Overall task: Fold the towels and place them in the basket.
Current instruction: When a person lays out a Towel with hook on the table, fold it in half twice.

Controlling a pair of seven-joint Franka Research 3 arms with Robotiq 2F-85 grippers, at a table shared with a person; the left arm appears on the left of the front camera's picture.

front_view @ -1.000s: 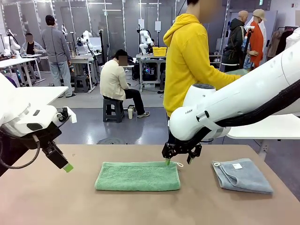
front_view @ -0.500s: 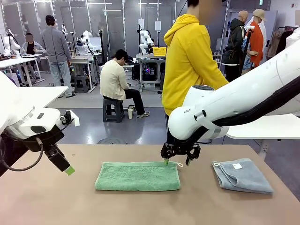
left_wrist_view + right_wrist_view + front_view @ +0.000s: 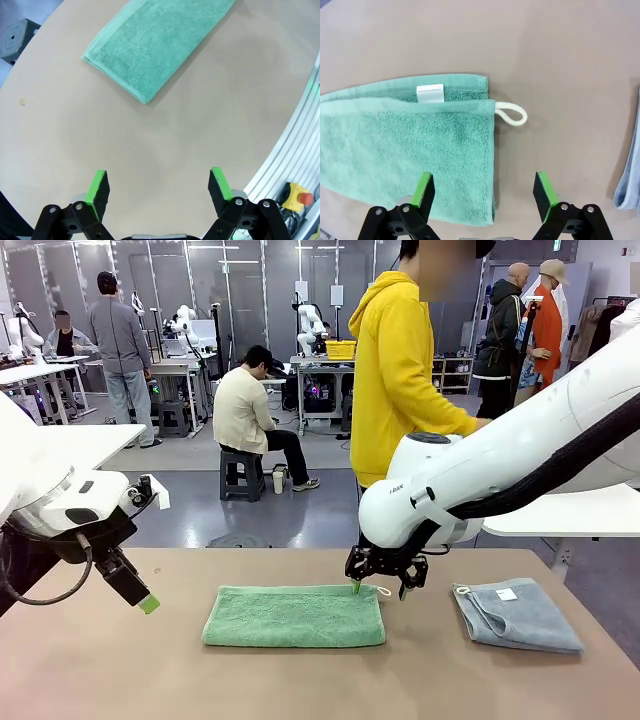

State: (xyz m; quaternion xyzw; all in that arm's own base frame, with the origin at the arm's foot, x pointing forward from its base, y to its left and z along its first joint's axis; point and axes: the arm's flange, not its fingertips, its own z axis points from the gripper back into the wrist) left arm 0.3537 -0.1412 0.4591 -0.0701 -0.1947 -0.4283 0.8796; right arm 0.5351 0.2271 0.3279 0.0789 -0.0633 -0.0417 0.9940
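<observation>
A sea-green towel [image 3: 294,616], folded into a long strip, lies flat at the middle of the table. Its white label [image 3: 429,93] and corner loop [image 3: 512,114] are at its far right end. A folded grey-blue towel [image 3: 517,614] rests on the table to the right. My right gripper [image 3: 380,585] hovers open just over the green towel's [image 3: 410,145] right edge, with nothing between its fingers. Over bare table left of the green towel [image 3: 155,45], my left gripper [image 3: 140,598] hangs open and empty. The basket is out of view.
A person in a yellow hoodie [image 3: 400,370] stands at the table's far side, behind my right arm. The brown table [image 3: 120,670] has free room at the front and left. The grey-blue towel's edge [image 3: 627,175] lies right of my right gripper [image 3: 485,192].
The person in the yellow hoodie has shifted and drawn an arm back. My left gripper edged slightly. My right gripper stays over the green towel's right edge, and both towels lie unmoved.
</observation>
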